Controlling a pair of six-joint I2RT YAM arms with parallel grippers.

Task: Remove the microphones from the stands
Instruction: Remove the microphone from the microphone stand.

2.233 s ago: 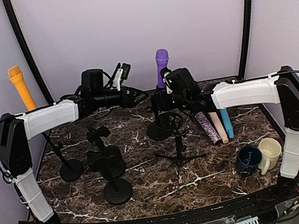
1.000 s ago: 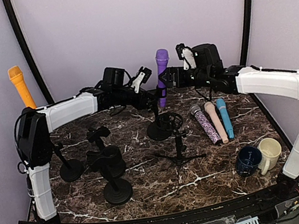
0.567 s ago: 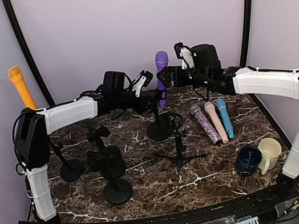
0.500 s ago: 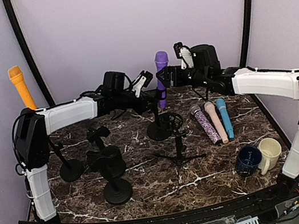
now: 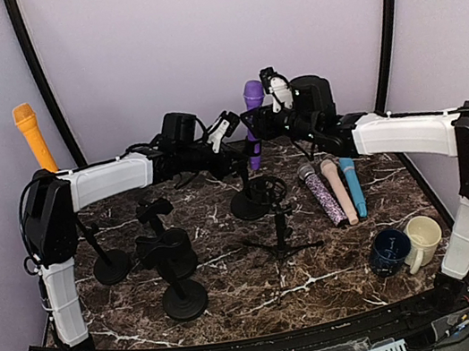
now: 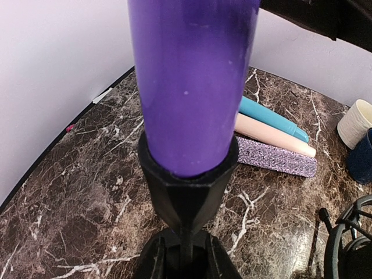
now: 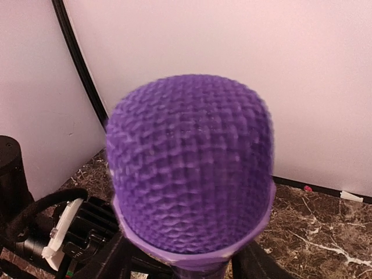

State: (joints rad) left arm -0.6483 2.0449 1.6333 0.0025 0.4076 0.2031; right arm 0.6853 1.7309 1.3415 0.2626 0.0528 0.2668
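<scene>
The purple microphone sits in its stand at the back of the surface, nearly upright, head up. The left fingers pinch the stand's stem narrowly. The right fingers flank the microphone under its head, but I cannot tell if they grip it.

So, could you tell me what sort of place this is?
Probably a robot test cell, not a studio: plain lilac walls around a marble-patterned table, left arm and right arm bolted at its near edge, purple microphone and orange microphone on stands.
</scene>
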